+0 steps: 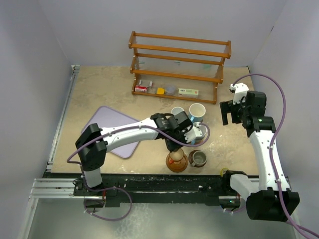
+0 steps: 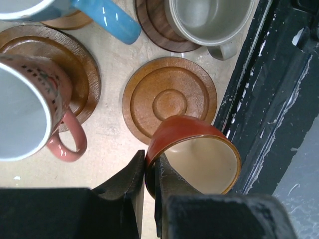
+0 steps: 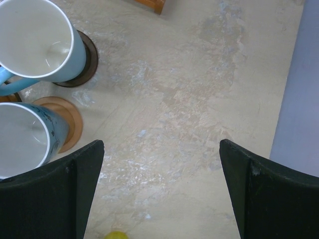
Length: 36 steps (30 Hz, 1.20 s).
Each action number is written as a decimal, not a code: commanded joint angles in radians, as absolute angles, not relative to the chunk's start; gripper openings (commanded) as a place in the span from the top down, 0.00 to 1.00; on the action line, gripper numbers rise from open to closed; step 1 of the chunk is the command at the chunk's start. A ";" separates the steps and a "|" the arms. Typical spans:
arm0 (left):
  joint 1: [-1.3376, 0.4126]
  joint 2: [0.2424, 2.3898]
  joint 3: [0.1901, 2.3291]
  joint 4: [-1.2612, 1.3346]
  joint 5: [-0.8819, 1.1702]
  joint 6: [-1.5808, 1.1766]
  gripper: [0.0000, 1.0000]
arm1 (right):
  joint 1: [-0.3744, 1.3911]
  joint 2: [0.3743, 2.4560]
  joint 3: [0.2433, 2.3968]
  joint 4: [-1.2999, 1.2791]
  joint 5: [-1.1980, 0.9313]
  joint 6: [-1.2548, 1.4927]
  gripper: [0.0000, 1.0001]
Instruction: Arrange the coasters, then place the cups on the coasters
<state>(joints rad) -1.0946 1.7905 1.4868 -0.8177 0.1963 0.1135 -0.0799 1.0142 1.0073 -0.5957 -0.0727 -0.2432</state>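
Fingers [image 2: 130,180] of the left gripper [image 2: 149,175] pinch the orange cup [image 2: 199,149] by its rim, over the grooved coaster [image 2: 169,97]; right gripper [image 3: 160,147] hangs wide open near two blue cups [image 3: 35,40]

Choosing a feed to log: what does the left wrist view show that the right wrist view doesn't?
Left wrist only: left gripper, jaws shut on the rim of the copper cup by a bare grooved coaster; a grey cup. Right wrist only: right gripper, jaws open, empty; a blue cup on a dark coaster. Both: the table, and possibly another blue cup on a light coaster.
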 commanded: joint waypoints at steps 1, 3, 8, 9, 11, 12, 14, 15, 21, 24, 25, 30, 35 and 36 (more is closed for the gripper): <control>-1.105 1.819 1.532 -0.742 0.208 0.076 0.97 | -0.086 1.009 1.009 -0.570 -0.043 -0.240 0.00; -1.109 1.841 1.532 -0.735 0.214 0.075 0.97 | -0.086 1.005 1.009 -0.571 -0.044 -0.238 0.00; -1.116 1.877 1.522 -0.722 0.223 0.069 0.97 | -0.086 0.997 1.009 -0.572 -0.052 -0.236 0.00; -1.117 1.881 1.518 -0.717 0.225 0.068 0.97 | -0.086 0.996 1.009 -0.574 -0.053 -0.237 0.00; -1.116 1.887 1.513 -0.704 0.228 0.065 0.97 | -0.086 0.995 1.009 -0.574 -0.055 -0.237 0.00; -1.118 1.891 1.513 -0.702 0.229 0.066 0.97 | -0.086 0.994 1.009 -0.574 -0.057 -0.237 0.00; -1.118 1.901 1.512 -0.697 0.228 0.069 0.97 | -0.086 0.993 1.009 -0.575 -0.059 -0.237 0.00; -1.118 1.904 1.510 -0.695 0.230 0.070 0.97 | -0.086 0.993 1.009 -0.576 -0.061 -0.238 0.00; -1.118 1.926 1.500 -0.694 0.217 0.091 0.97 | -0.086 0.993 1.009 -0.577 -0.064 -0.238 0.00; -1.118 1.927 1.488 -0.690 0.201 0.101 0.97 | -0.086 0.992 1.009 -0.578 -0.066 -0.238 0.00; -1.118 1.927 1.484 -0.689 0.198 0.104 0.97 | -0.086 0.993 1.009 -0.579 -0.066 -0.238 0.00; -1.118 1.925 1.468 -0.684 0.192 0.110 0.97 | -0.086 0.997 1.009 -0.578 -0.066 -0.240 0.00; -1.118 1.916 1.449 -0.680 0.191 0.111 0.97 | -0.086 0.995 1.009 -0.579 -0.066 -0.240 0.00; -1.118 1.916 1.447 -0.678 0.189 0.113 0.97 | -0.086 0.996 1.009 -0.579 -0.066 -0.240 0.00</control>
<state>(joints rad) -1.1141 1.9381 1.4570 -0.7128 0.1871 0.0978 -0.0799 1.0138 1.0073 -0.5938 -0.0650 -0.2428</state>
